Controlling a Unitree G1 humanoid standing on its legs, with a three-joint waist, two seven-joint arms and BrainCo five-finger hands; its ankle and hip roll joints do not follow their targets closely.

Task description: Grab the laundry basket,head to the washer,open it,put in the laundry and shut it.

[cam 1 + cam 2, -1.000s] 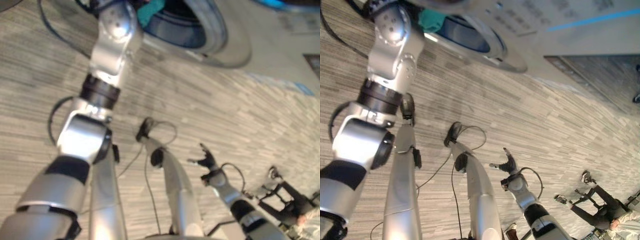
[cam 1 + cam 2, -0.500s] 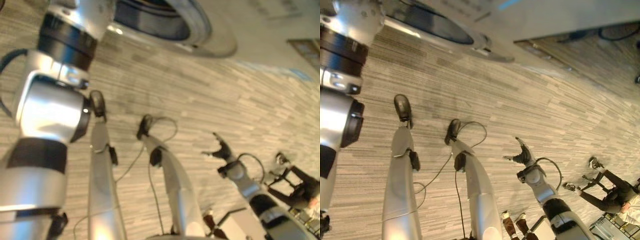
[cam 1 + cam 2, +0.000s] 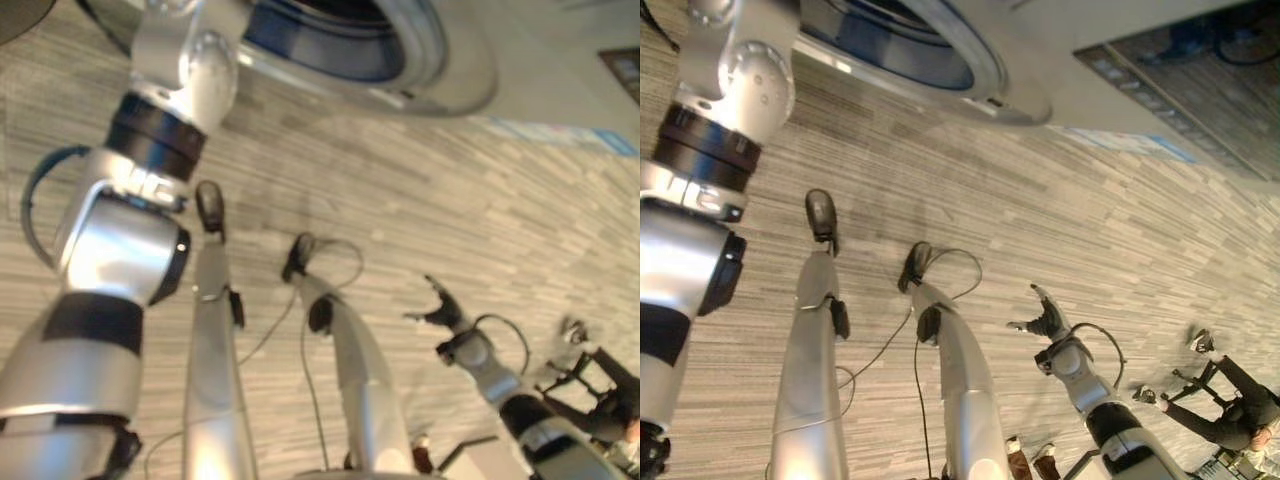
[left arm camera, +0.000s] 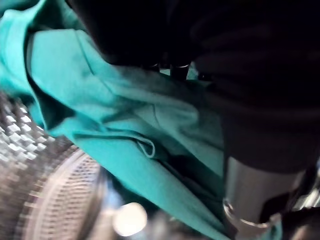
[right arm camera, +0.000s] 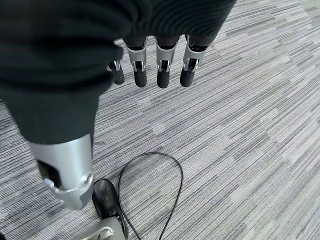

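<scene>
Vs half a sec ago the whole view is sitting a bit differently, so the head cam is moving, not the stuff. The left arm is still reaching up into the washer (image 3: 425,65) mouth, and the right hand (image 3: 1045,318) is still hanging low over the floor, same pose as before. 1 s ago a bit of teal was peeking out at the opening next to the left arm.

Count, going left to right: 1 washer, 1 bunch of teal laundry (image 4: 115,115) (can't say if it's one piece or more, it's all folds), 2 robot hands and 1 person (image 3: 1230,400) in dark clothes at the far right edge.

Containers: the laundry is lying inside the washer's perforated drum (image 4: 50,200), bunched up right against the left hand (image 4: 250,195). The hand is pressing into or touching the cloth, but tbh I can't tell whether it's gripping or letting go, too dark there.

The right hand is doing nothing: its wrist cam is showing the fingers (image 5: 162,75) hanging straight and relaxed, holding nothing, above the grey striped carpet (image 5: 240,125), well away from the washer.
</scene>
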